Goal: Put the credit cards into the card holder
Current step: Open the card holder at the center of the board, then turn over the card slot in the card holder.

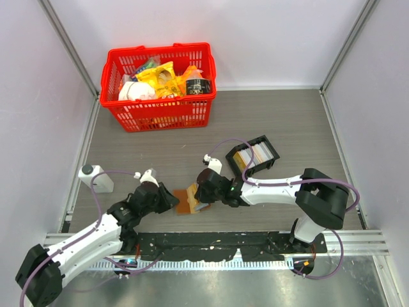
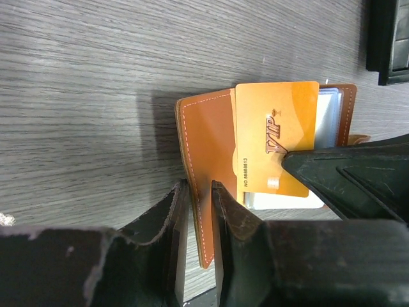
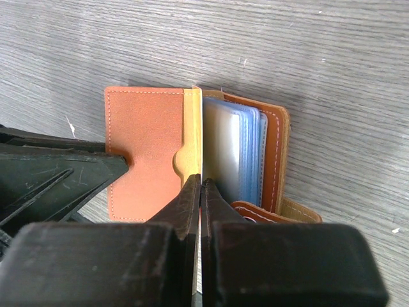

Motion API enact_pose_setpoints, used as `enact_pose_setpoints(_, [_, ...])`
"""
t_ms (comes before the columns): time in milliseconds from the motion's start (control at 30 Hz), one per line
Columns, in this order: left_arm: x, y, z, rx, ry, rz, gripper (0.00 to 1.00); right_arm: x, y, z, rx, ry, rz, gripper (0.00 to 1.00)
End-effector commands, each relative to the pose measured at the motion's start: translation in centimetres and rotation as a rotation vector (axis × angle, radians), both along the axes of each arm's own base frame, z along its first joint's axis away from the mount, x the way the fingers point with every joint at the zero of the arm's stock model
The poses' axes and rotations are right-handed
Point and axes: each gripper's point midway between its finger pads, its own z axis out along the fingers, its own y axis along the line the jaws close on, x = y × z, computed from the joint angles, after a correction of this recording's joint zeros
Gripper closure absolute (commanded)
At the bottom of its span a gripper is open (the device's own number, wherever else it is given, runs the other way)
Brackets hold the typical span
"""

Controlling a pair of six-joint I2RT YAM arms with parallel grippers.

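Note:
The brown card holder (image 1: pixel 184 203) (image 2: pixel 208 134) (image 3: pixel 144 147) lies open on the table between both arms. My left gripper (image 1: pixel 170 199) (image 2: pixel 199 192) straddles the edge of its cover, jaws a little apart, with table showing between them. The right gripper (image 1: pixel 201 196) (image 3: pixel 201 182) is shut on a yellow-orange credit card (image 2: pixel 275 128) (image 3: pixel 194 128) marked VIP. That card stands edge-on at the tan pocket with the round notch and reaches over the holder. Clear sleeves with light blue cards (image 3: pixel 246 147) fill the holder's other half.
A black open-top box tray (image 1: pixel 255 157) (image 2: pixel 390 38) with more cards stands just right of the holder. A red basket (image 1: pixel 160 86) of groceries sits at the back left. A small white object (image 1: pixel 94 178) stands by the left wall.

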Motion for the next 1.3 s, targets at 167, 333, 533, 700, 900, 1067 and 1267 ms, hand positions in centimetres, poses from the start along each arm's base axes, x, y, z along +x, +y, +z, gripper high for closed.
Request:
enact_pose_setpoints(167, [0.9, -1.4, 0.9, -0.016, -0.012, -0.035, 1.0, 0.1, -0.5, 0.5, -0.008, -0.022, -0.015, 0.99])
enact_pose_setpoints(333, [1.3, -1.0, 1.9, 0.013, -0.031, -0.017, 1.0, 1.7, -1.4, 4.8, -0.005, -0.137, -0.043, 0.99])
enact_pose_setpoints(533, [1.6, -0.7, 2.5, 0.036, -0.042, -0.015, 1.0, 2.4, -4.6, 5.3, -0.092, -0.165, -0.114, 0.99])
enact_pose_setpoints(700, [1.6, -0.7, 2.3, 0.044, -0.037, -0.019, 1.0, 2.2, -6.3, 4.7, -0.125, -0.163, -0.149, 0.99])
enact_pose_setpoints(900, [1.6, -0.9, 2.1, 0.045, -0.033, -0.026, 1.0, 2.4, -7.1, 4.4, -0.167, -0.162, -0.163, 0.99])
enact_pose_setpoints(1067, [1.7, -1.1, 2.0, 0.051, -0.03, -0.039, 1.0, 2.2, -7.2, 4.2, -0.169, -0.157, -0.158, 0.99])
enact_pose_setpoints(1267, [1.7, -1.1, 1.9, 0.051, -0.029, -0.036, 1.0, 1.7, -6.4, 3.0, -0.177, -0.127, -0.115, 0.99])
